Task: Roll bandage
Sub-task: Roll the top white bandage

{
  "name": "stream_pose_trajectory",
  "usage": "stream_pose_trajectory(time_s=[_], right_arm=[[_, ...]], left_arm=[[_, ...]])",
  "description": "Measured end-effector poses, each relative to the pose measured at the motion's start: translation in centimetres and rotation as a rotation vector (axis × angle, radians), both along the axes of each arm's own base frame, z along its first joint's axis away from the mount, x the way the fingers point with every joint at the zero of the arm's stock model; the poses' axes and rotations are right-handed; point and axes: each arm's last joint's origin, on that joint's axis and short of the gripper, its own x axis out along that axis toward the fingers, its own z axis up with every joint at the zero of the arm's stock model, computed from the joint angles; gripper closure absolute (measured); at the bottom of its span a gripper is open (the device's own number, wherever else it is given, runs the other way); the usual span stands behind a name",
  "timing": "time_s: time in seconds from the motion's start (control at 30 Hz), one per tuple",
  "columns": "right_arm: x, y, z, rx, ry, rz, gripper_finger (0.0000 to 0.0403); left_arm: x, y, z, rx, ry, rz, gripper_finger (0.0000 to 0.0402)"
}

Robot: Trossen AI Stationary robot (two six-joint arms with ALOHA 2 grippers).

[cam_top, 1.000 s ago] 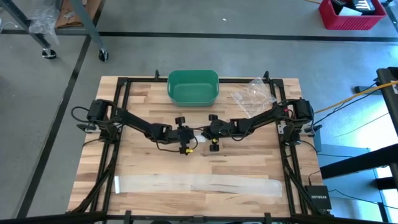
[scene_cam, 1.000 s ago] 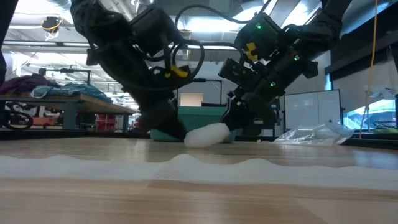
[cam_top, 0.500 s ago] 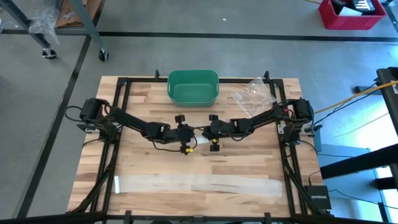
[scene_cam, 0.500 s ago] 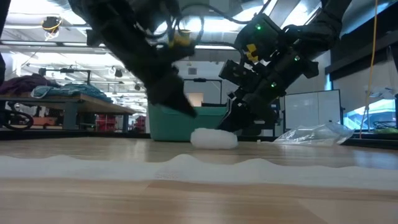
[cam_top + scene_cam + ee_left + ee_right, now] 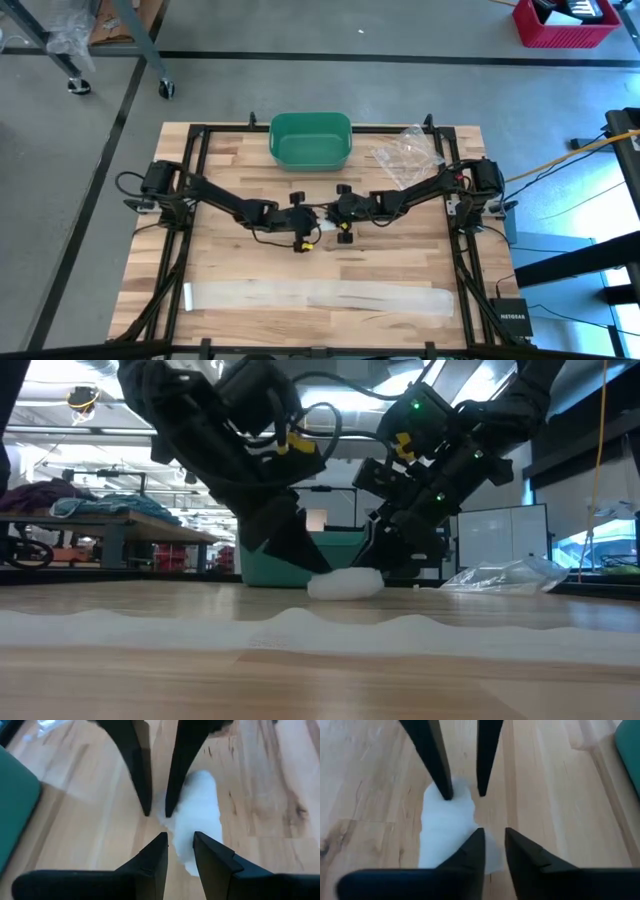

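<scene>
Both arms reach from the two sides of the wooden desk (image 5: 230,270) toward its middle, each one stretched low and bent at the elbow, and their tips nearly meet. In the low view both wrists come down steeply to the desk surface.

The left claw (image 5: 312,229) points toward the right arm. Its two fingers (image 5: 150,857) stand a little apart with a narrow gap, and in the left wrist view the gap is over the white bandage roll (image 5: 199,825). The left claw holds nothing.

The right claw (image 5: 328,217) points toward the left arm. Its fingers (image 5: 470,852) are also slightly spread with a narrow gap. One finger lies over the end of the roll (image 5: 446,827), but I cannot tell if it touches it; nothing is pinched in the gap.

The roll lies on the desk in the middle, between the two claws, in front of the green bin (image 5: 310,140). In the low view it is a low white lump (image 5: 345,583) resting flat on the wood. Its long axis runs roughly along the line from one claw to the other.

A long unrolled strip of bandage (image 5: 320,297) lies flat near the front edge of the desk, its length across the desk from left to right, well apart from the roll. A clear plastic bag (image 5: 408,152) lies near the bin.
</scene>
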Motion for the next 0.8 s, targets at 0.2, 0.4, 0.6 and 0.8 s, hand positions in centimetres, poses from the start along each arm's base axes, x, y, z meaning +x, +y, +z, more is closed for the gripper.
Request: stream_pose_trajectory(time_s=[0.2,0.4,0.6,0.8], right_arm=[[-0.6,0.0,1.6,-0.006,0.005,0.004,0.0270],[-1.6,0.0,4.5,-0.004,-0.038,0.008,0.0261],[-2.0,0.0,6.3,0.005,-0.096,0.010,0.0261],[-1.6,0.2,6.7,0.093,-0.160,0.000,0.0261]], left_arm=[[0.1,0.2,-0.3,-0.013,0.009,-0.003,0.0314],[0.0,0.2,-0.3,-0.014,0.011,-0.006,0.0314],[0.0,0.2,-0.3,-0.015,0.014,-0.007,0.0314],[0.0,0.2,-0.4,-0.015,0.024,-0.012,0.0314]])
